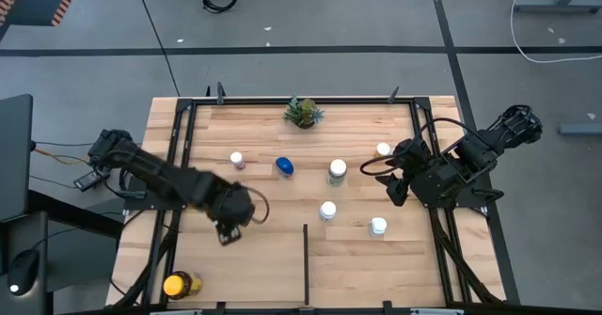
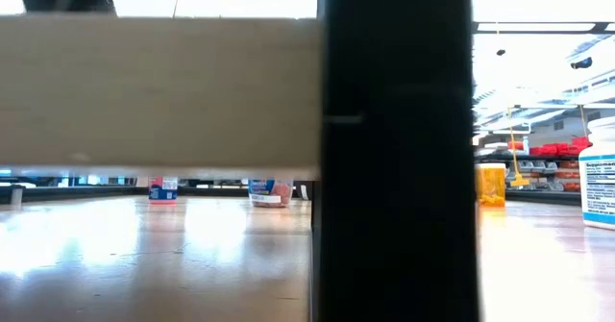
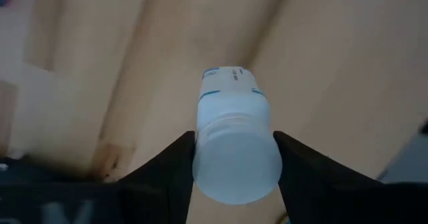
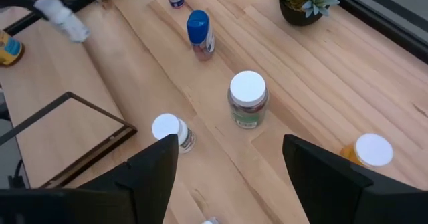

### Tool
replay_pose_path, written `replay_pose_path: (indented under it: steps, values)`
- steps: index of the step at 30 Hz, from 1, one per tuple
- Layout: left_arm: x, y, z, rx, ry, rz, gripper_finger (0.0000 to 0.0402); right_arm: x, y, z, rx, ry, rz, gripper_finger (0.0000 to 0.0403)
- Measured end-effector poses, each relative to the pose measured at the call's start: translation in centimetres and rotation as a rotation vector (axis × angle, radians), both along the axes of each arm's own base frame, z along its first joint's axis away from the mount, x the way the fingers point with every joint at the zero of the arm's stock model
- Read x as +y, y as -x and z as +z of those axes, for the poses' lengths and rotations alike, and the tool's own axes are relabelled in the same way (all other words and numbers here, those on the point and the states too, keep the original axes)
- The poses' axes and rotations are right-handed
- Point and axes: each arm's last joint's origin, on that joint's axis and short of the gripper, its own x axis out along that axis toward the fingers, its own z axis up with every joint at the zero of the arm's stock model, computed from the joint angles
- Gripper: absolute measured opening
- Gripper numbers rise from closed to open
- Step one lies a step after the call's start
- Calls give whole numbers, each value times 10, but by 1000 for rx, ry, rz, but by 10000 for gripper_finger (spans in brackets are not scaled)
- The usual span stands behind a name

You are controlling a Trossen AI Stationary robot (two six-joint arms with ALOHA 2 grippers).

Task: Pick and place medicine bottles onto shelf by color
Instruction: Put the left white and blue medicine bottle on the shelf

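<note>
My left gripper is over the shelf's left half and is shut on a small white bottle. My right gripper is open and empty near the right rail; its fingers show in its wrist view. On the wooden shelf stand a pinkish bottle, a blue-capped one, a white-capped one with a green label, an orange one and two more white-capped ones. An amber bottle with a yellow lid lies at the near left. My left gripper pinches the white bottle by its cap end between its two fingers, one on each side. The fingers slant down from above. The bottle's body points away past the fingertips, its bottom toward the wood, and seems lifted clear.
A small green potted plant stands at the far edge. A short black divider bar runs from the near edge into the shelf. Thin black rails bound the sides. A wooden plank and a black post block most of the low view.
</note>
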Motion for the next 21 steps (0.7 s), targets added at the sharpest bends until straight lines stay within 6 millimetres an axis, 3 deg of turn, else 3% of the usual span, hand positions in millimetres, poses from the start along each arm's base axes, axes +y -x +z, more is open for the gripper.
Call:
replay_pose_path:
  steps: [9, 21]
  values:
    - [-58, 35, 7, -2, 29, -145, 177, 13, 0, 4, -66, -15, 69, 276]
    - [-76, 73, -8, 133, -56, -333, 186, 13, 1, 5, -136, -22, -32, 276]
